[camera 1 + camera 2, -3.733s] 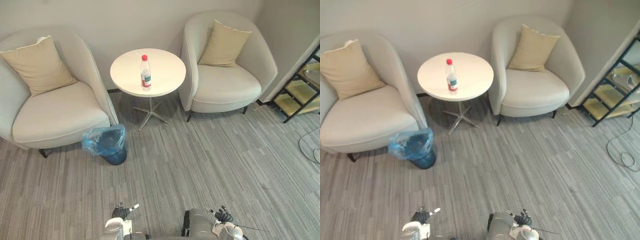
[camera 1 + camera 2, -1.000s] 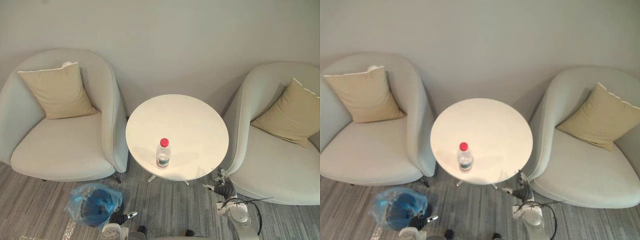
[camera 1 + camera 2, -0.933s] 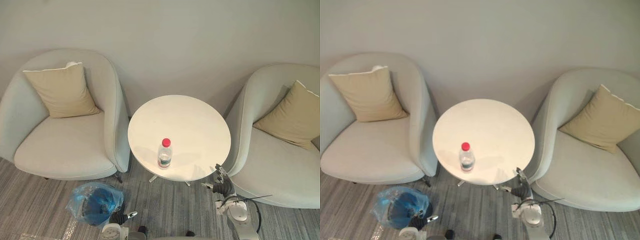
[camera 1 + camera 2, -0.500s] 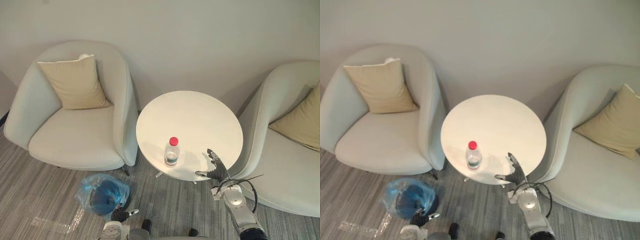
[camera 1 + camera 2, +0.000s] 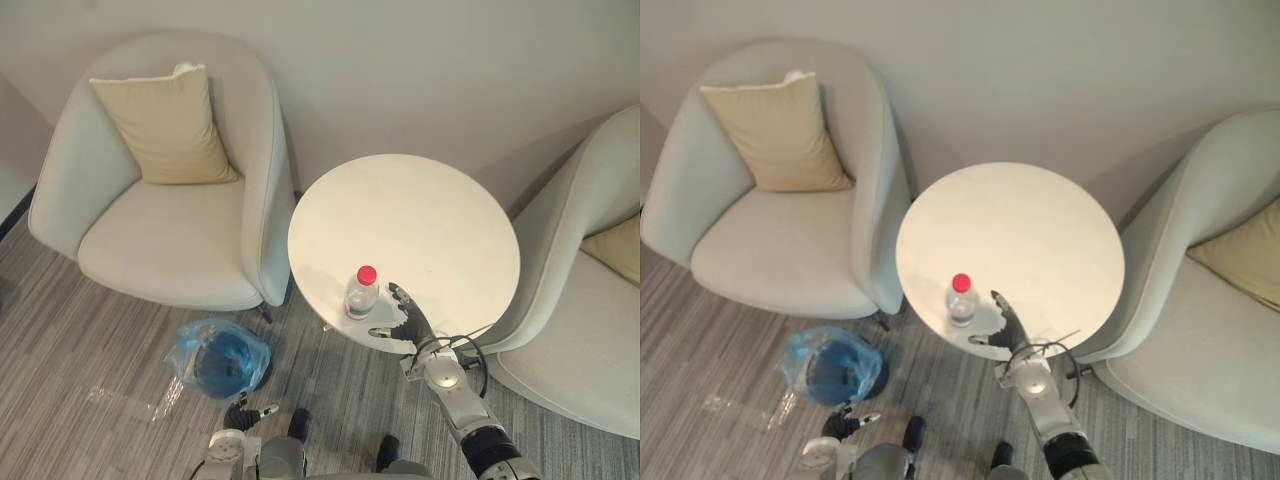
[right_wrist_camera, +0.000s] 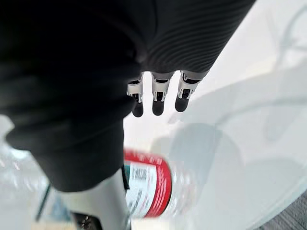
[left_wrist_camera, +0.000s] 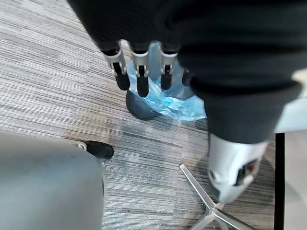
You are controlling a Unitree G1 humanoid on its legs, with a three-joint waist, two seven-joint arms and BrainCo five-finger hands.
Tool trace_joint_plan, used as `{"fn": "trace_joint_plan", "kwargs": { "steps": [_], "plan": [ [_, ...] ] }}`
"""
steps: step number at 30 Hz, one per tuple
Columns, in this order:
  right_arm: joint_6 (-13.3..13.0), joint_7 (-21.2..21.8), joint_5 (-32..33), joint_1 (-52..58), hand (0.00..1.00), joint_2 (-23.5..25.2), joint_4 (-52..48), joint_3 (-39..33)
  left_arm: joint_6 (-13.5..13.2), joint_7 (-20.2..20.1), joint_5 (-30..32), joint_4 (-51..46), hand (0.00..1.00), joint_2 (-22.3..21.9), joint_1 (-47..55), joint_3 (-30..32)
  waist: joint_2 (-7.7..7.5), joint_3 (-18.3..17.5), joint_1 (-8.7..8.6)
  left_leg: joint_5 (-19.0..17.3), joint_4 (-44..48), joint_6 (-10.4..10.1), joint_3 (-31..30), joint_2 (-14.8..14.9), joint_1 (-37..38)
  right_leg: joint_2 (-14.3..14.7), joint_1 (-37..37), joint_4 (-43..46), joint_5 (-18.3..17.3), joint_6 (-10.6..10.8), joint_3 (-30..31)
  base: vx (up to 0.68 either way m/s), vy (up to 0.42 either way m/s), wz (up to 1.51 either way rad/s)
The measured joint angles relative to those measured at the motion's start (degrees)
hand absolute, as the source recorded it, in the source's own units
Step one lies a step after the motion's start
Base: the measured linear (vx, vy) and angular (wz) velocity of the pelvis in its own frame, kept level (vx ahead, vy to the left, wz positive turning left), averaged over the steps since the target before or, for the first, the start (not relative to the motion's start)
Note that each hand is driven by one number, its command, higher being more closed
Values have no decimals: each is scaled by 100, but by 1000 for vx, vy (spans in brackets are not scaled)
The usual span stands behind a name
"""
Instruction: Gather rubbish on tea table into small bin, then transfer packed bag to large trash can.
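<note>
One clear bottle (image 5: 361,291) with a red cap stands upright on the round white tea table (image 5: 430,210) in the left eye view, near the top's 7 o'clock edge. The right hand (image 5: 410,326) is at 4 o'clock from the bottle, just beside it, with its fingers straight and spread and nothing in its grasp. On the grey floor, at 8 o'clock from the table, sits the small bin (image 5: 222,362) lined with a blue bag. The left hand (image 5: 240,411) is low at 6 o'clock from the bin. In the right eye view, a pale armchair (image 5: 770,240) with a tan cushion (image 5: 775,130) stands at the table's 9 o'clock. In the left wrist view, the left hand's fingers (image 7: 139,72) hang straight and loose, empty, with the bin beyond their tips. In the right wrist view, the right hand's fingers (image 6: 156,98) reach out straight over the tabletop beside the bottle's red label.
</note>
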Motion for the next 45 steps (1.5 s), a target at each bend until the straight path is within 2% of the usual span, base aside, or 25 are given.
{"fn": "trace_joint_plan", "kwargs": {
  "steps": [3,13,14,22,27,32,37,43,45],
  "plan": [
    [-1,-34,4,-144,0,81,4,39,-95,8,-6,-75,0,-12,-4,0,25,139,17,-1,47,-1,-64,-8,-15,-6,-2,94,-57,-56,-5,-6,15,14],
    [0,-313,46,-428,0,261,4,102,-96,36,-146,-160,0,-16,-87,0,44,289,167,40,95,-65,-188,-13,-296,-10,-250,198,-147,-1,-43,-22,6,6],
    [1,-366,48,-453,100,276,4,102,-96,77,-173,-166,0,-19,-97,0,43,293,198,44,94,-70,-198,-13,-322,-9,-273,200,-147,-1,-54,-1,10,6],
    [13,-672,270,-676,100,569,3,24,-97,136,-216,-167,0,-44,-159,4,57,332,326,59,91,-80,-313,-33,-412,-10,-291,185,-154,8,-150,7,12,8],
    [12,-682,503,-623,100,667,-80,-20,-97,135,-216,-167,0,-44,-158,4,56,332,325,59,88,-80,-310,-33,-410,-12,-289,182,-153,9,-145,0,0,0],
    [-16,-618,665,-215,100,639,-620,-278,-95,126,-211,-165,0,-43,-157,3,53,330,318,59,89,-81,-288,-27,-388,-13,-279,182,-150,12,-112,-7,7,-2],
    [-20,-408,666,576,100,577,-1422,-510,-79,108,-191,-123,0,-9,-141,-1,13,317,234,57,63,-82,-158,-7,-171,-17,-127,170,-141,24,10,-17,18,-12],
    [-85,-110,669,1405,100,466,-2181,-649,-29,35,13,19,0,149,-75,-123,-118,135,-58,58,-48,-81,119,33,7,-12,-104,46,-35,75,328,-42,25,-25],
    [-84,-31,669,1530,100,427,-2250,-689,2,-12,26,54,0,177,-76,-212,-142,62,-83,57,-52,-79,214,39,26,-9,-101,-32,33,91,432,-36,37,-32]
  ]
}}
